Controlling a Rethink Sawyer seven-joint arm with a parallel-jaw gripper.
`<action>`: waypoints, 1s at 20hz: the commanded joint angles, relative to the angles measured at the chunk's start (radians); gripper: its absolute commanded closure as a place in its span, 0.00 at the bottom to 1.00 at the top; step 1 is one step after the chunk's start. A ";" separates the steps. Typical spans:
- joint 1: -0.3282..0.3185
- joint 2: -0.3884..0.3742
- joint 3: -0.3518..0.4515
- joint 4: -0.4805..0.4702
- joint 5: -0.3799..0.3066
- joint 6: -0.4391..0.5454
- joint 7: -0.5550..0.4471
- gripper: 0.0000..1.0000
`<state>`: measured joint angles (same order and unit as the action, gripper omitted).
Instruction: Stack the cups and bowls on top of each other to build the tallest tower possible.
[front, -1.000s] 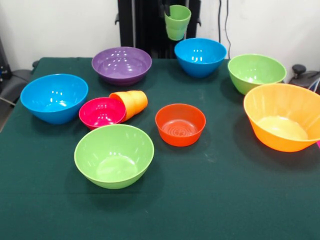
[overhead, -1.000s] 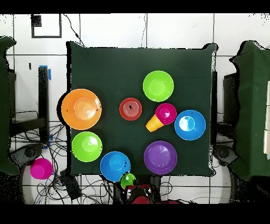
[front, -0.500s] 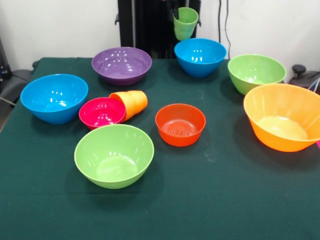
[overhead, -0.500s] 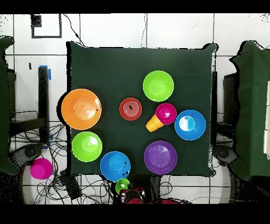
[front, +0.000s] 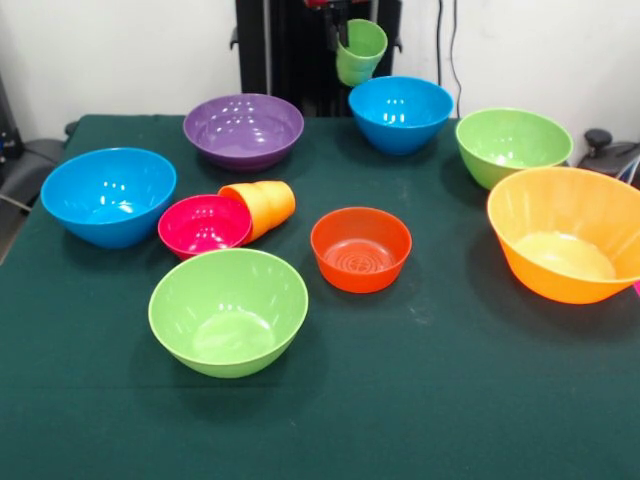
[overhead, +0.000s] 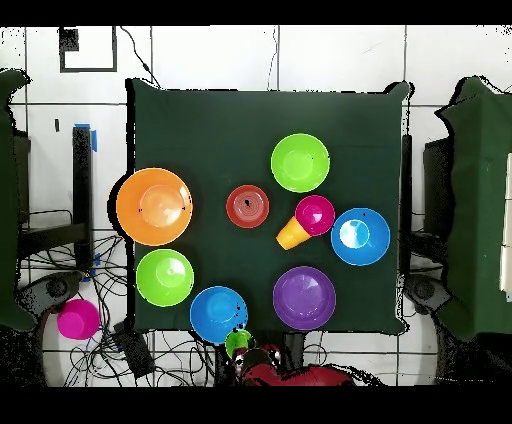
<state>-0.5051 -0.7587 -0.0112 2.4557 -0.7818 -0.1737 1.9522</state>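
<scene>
My gripper (front: 346, 32) is shut on the rim of the light green cup (front: 360, 52) and holds it tilted in the air behind the table's far edge, just left of a blue bowl (front: 400, 112). The cup also shows in the overhead view (overhead: 238, 344). The orange cup (front: 264, 204) lies on its side against the magenta bowl (front: 204, 225). The orange-red bowl (front: 360, 248) sits mid-table. The purple bowl (front: 243, 128), second blue bowl (front: 108, 195), two light green bowls (front: 228, 310) (front: 512, 145) and large orange bowl (front: 565, 245) stand upright and apart.
The green cloth table (front: 430, 400) has bare room along its front edge. A magenta round thing (overhead: 77, 319) lies off the table on the floor among cables. The robot's black pedestal (front: 290, 50) stands behind the purple bowl.
The held green cup swung slightly right, then back left, and now tilts more. It stays above the far edge. Nothing on the table moved.
</scene>
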 joint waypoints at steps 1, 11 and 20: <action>0.004 -0.114 0.167 -0.162 0.020 0.127 0.008 1.00; -0.067 -0.269 0.304 -0.112 0.105 0.286 -0.024 1.00; -0.072 -0.262 0.316 -0.111 0.142 0.317 0.005 1.00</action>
<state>-0.5745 -1.0150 0.1719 2.4274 -0.6867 0.0427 1.9522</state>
